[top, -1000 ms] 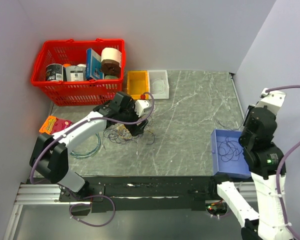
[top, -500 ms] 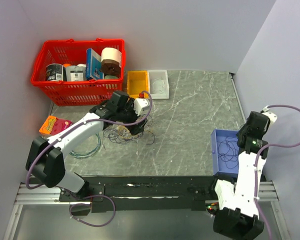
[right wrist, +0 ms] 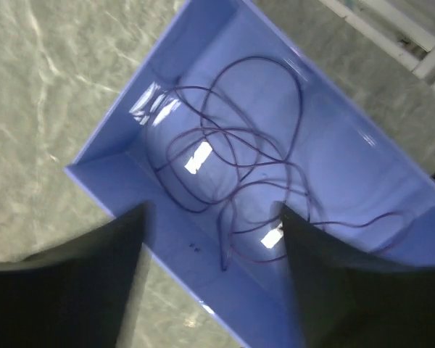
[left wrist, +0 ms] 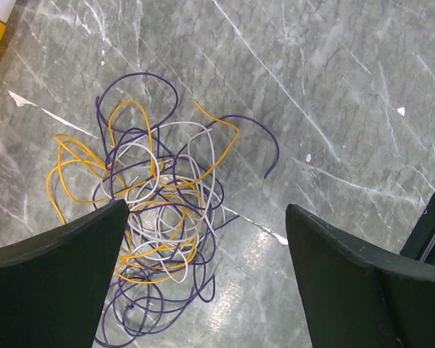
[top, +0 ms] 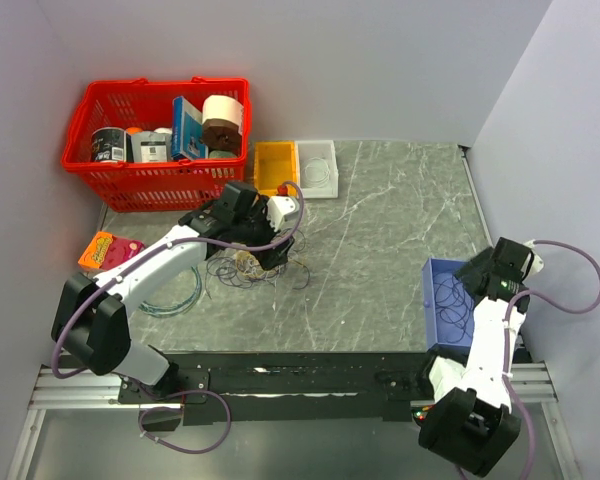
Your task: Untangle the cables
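Note:
The cables (top: 242,268) lie in a tangled heap of purple, yellow-orange and pale wires (left wrist: 154,217) on the marble table, left of centre. My left gripper (top: 258,254) hangs just above the heap. Its jaws (left wrist: 206,210) are wide open and hold nothing, and the left finger covers the heap's edge. A single thin purple cable (right wrist: 239,170) lies loose in the blue tray (right wrist: 105,177) at the table's right edge (top: 429,300). My right gripper (top: 474,277) hovers over that tray, open (right wrist: 214,214) and touching no wire.
A red basket (top: 155,135) of goods stands at the back left, with a yellow bin (top: 276,168) and a white bin (top: 318,167) beside it. A teal hoop (top: 167,312) and an orange packet (top: 108,250) lie left of the heap.
The right arm has come down from a raised pose to just above the blue tray, and its jaws now stand open. The left arm has barely shifted.

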Action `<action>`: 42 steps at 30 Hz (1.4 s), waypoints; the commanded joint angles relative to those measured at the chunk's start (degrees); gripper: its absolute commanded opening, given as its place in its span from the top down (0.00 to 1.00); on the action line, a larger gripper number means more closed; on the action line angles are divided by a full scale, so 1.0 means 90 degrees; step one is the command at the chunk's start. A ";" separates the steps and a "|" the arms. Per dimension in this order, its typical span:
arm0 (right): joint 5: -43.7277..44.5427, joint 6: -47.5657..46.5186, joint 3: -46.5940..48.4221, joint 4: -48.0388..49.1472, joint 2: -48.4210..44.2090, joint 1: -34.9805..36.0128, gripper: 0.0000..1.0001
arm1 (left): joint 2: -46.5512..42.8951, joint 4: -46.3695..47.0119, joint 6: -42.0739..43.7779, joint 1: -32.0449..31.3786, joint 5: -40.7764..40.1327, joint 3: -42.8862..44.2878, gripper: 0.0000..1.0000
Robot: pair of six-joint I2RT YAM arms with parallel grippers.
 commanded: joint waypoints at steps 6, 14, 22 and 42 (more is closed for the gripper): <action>0.0131 -0.0130 0.0857 0.0193 -0.0329 -0.0009 0.00 | 0.0011 0.0186 0.0063 0.0176 0.0044 -0.0031 0.04; 0.0200 -0.1230 0.1540 0.1081 -0.0399 0.2780 0.00 | 0.0635 -0.0008 -0.0152 0.1025 0.0267 0.0241 0.04; -0.1665 -0.2131 0.1560 0.3032 0.1581 0.5508 0.17 | 0.0432 -0.0370 0.0043 0.1544 0.0307 0.0145 0.04; -0.3659 -0.2954 0.4538 0.3388 0.7296 0.6300 0.37 | 0.0460 -0.0917 0.0044 0.1788 -0.0113 0.0398 0.04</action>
